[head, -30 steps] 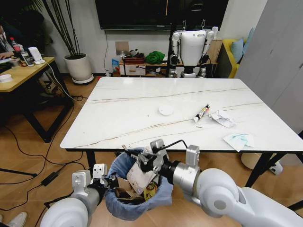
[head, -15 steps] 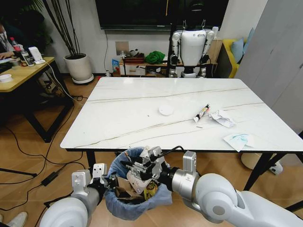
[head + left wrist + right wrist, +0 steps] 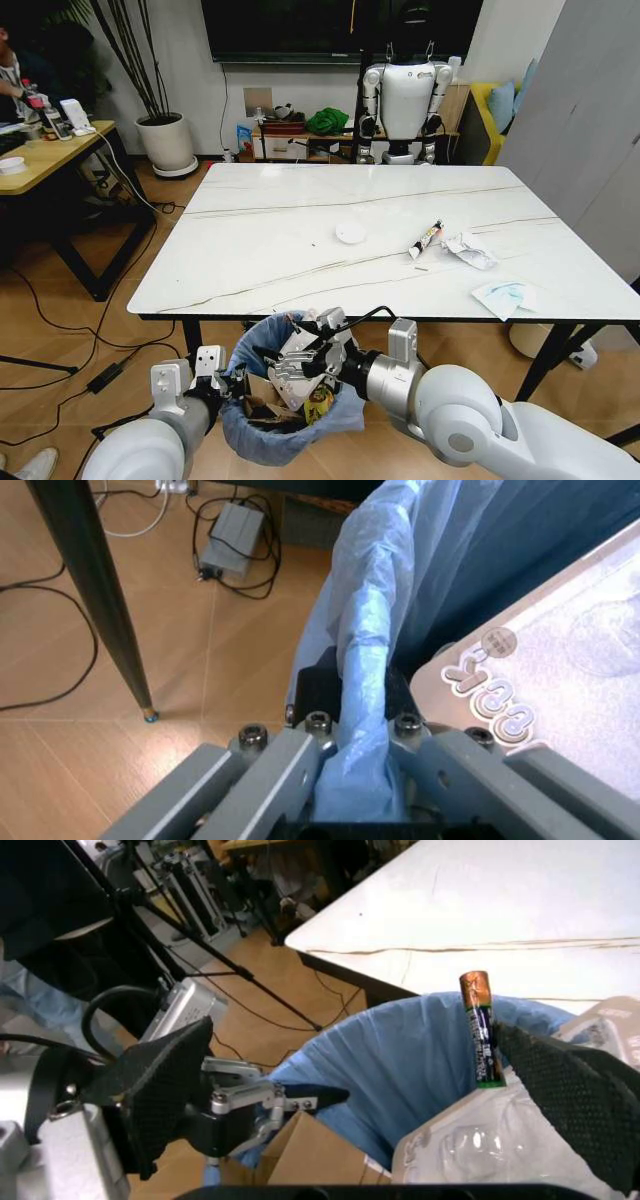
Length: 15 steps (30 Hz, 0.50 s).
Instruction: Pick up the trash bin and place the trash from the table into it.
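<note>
Trash bin (image 3: 280, 400), light with slippery bag, is held below the bench (image 3: 300, 250) edge, rim pinched by left claw (image 3: 355, 727); right claw (image 3: 300, 362) spread wide over it.

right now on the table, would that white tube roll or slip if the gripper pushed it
The white tube probably skids rather than rolls: it looks flattened and lies flat. The glossy table likely offers little friction. It seems light, so a nudge may spin it.

one trash bin (image 3: 280, 415), one table (image 3: 300, 240) — two hands, left hand (image 3: 232, 383), right hand (image 3: 290, 362)
</note>
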Available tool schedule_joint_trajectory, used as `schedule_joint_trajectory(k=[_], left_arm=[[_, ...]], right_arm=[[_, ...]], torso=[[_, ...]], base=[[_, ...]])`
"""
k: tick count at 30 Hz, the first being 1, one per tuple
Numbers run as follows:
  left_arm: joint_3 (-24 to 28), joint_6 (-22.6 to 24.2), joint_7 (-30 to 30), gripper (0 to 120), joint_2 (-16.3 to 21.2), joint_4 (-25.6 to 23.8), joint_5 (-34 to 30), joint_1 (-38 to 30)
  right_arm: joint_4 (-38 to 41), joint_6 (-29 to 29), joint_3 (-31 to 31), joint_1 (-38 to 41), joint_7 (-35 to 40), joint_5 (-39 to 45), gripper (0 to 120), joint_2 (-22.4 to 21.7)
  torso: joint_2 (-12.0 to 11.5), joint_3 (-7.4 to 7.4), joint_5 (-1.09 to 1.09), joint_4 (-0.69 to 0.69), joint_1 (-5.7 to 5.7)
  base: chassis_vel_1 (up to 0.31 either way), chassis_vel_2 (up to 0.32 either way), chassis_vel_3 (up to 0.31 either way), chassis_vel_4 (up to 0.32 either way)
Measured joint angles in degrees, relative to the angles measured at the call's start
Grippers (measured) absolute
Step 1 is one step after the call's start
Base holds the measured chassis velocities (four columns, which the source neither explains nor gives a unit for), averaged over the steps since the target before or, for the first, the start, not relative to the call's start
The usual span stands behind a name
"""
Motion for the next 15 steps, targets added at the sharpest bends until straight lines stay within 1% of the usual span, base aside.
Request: schedule_joint_trajectory(k=[15], left_arm=[[-0.2, 0.0, 0.1, 0, 0.1, -0.3, 0.0, 0.3]], right_arm=[[0.0, 0.0, 0.4, -0.3, -0.3, -0.2, 100, 0.1]], torso=[[0.0, 0.0, 0.0, 0.0, 0.0]], base=[[0.0, 0.0, 0.0, 0.0]])
